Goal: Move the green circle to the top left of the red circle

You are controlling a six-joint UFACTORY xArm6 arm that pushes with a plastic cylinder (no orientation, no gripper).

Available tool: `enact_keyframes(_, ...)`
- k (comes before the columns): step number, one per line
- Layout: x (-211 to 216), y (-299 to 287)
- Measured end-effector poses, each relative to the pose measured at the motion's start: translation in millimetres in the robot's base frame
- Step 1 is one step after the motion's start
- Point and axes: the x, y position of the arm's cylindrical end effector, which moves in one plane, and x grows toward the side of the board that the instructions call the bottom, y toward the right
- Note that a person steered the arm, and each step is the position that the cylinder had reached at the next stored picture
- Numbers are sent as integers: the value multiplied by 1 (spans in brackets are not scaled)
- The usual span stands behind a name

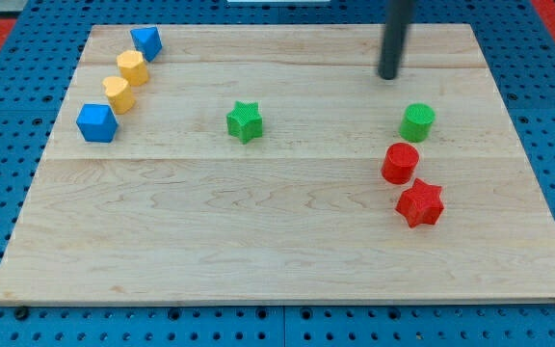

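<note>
The green circle stands on the wooden board at the view's right. The red circle sits just below it and slightly to the left, with a small gap between them. My tip is above the green circle, a little to its left, and apart from it. The dark rod rises from the tip out of the view's top.
A red star lies just below the red circle, to its right. A green star sits near the board's middle. At the upper left lie a blue cube, a yellow heart, a yellow hexagon and a blue triangle.
</note>
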Motion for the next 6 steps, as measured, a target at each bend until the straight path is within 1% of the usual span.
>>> enact_keyframes(1,56,36)
enact_keyframes(2,74,12)
enact_keyframes(3,76,-15)
enact_keyframes(4,71,-18)
enact_keyframes(5,57,-53)
enact_keyframes(6,45,-103)
